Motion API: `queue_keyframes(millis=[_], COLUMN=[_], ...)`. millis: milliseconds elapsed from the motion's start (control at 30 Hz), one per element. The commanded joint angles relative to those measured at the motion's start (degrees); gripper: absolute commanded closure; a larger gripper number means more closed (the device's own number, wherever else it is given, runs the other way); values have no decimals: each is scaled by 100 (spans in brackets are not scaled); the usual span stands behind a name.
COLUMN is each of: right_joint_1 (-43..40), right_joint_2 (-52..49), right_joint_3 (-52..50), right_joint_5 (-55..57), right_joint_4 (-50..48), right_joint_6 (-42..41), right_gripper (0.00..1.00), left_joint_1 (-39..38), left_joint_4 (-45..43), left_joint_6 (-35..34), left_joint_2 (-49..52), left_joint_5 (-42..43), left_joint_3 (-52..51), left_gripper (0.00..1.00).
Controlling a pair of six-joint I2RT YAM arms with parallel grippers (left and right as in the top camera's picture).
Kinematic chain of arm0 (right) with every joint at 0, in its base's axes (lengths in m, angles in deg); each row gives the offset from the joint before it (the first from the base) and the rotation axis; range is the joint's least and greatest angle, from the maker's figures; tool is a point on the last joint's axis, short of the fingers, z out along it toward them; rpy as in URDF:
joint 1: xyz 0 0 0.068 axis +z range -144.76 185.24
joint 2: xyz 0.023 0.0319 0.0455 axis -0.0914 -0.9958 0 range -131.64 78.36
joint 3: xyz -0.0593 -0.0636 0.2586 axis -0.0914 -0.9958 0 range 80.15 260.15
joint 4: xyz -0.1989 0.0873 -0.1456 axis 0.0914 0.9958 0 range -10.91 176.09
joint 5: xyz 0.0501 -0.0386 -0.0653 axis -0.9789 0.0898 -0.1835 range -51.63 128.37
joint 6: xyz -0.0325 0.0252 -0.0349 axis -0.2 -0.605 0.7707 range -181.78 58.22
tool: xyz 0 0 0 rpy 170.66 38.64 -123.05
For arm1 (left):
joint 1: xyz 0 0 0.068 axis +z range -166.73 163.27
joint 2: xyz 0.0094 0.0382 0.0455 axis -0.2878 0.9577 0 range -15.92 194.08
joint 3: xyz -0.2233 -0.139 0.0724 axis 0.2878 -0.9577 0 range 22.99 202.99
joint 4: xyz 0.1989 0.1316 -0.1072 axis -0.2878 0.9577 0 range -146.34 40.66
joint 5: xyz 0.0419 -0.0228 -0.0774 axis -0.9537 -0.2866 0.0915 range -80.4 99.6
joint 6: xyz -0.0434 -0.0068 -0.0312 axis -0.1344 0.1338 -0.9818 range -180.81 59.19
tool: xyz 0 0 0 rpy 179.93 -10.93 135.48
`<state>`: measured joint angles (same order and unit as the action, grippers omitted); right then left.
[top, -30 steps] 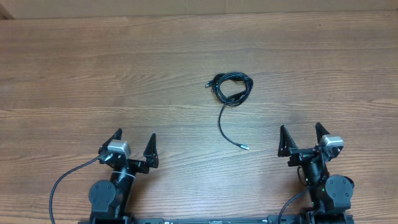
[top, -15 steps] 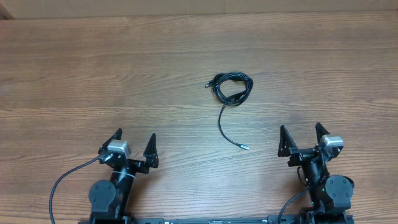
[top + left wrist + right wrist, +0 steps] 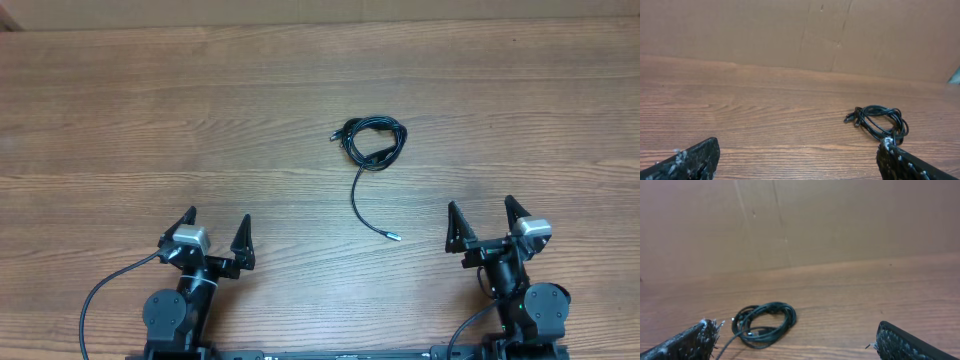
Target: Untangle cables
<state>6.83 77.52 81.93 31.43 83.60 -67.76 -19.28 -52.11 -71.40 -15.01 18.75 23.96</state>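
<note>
The cables [image 3: 401, 138] lie as a small black coil on the wooden table, past the middle toward the far side. One loose strand [image 3: 355, 195] runs from the coil toward me and ends in a small plug [image 3: 392, 237]. My left gripper [image 3: 218, 216] stands open at the near left, well short of the coil and to its left. My right gripper [image 3: 482, 205] stands open at the near right. The left wrist view shows the coil [image 3: 902, 122] ahead, by the right finger, with the left gripper [image 3: 800, 150] open. In the right wrist view it [image 3: 790, 317] lies ahead left of the open right gripper [image 3: 794, 330].
The wooden table [image 3: 150, 120] stretches wide on both sides of the coil. A brown cardboard wall [image 3: 790, 30] stands along the far edge. A thick black arm wire [image 3: 95, 300] loops by the left arm's base at the near edge.
</note>
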Motion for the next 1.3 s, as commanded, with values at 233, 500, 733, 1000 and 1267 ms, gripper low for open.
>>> queue_keyframes(millis=[233, 500, 733, 1000, 1267], right_joint_1=[26, 26, 26, 26, 26], right_joint_2=[68, 66, -282, -1613, -3759], right_joint_3=[199, 1069, 2533, 4463, 6817], right_joint_5=[-57, -839, -990, -992, -1117], right_joint_4=[-166, 671, 2124, 3235, 5268], right_joint_6=[26, 24, 24, 31, 485], right_gripper=[0, 0, 0, 0, 0], left_joint_1=[-7, -7, -7, -7, -76], left_joint_4=[35, 1648, 2778, 3491, 5160], left_joint_6=[31, 776, 935, 935, 935], left_joint_2=[-55, -26, 667, 2546, 5121], left_joint_5=[168, 415, 376, -39, -181], left_joint_3=[7, 1123, 2297, 4081, 6994], left_gripper=[0, 0, 0, 0, 0])
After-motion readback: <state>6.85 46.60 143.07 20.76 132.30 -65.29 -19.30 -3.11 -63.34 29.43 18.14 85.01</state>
